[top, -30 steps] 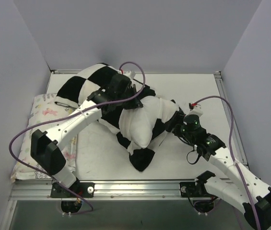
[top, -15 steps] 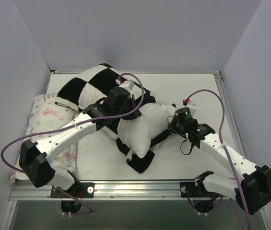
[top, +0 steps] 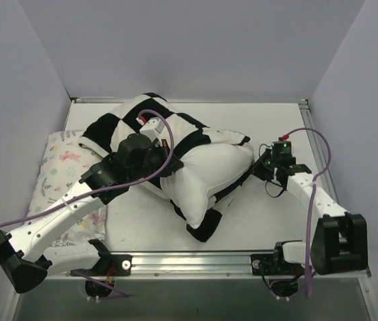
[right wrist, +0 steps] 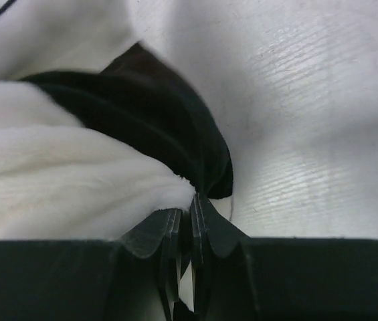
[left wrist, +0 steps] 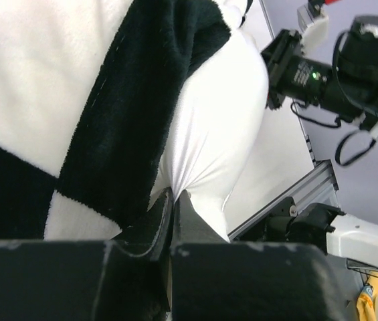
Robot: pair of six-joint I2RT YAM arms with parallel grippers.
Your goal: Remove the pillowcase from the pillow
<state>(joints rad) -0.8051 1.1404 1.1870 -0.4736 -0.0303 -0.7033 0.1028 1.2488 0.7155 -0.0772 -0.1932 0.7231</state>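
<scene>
Two sets of fingers are clenched. The left fingers [left wrist: 190,224] pinch the smooth white cloth of the pillow [top: 209,170], puckering it beside a black plush seam. The right fingers [right wrist: 212,231] grip the fleecy edge of the pillowcase [top: 108,127], where a black and a white square meet. The plump pillow lies mid-bench [top: 249,224], half exposed, its far end inside the checkered cover.

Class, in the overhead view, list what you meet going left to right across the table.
In order: floral pillow → left gripper → bare white pillow → right gripper. The checked pillowcase spans the middle, so it has no single place.
</scene>
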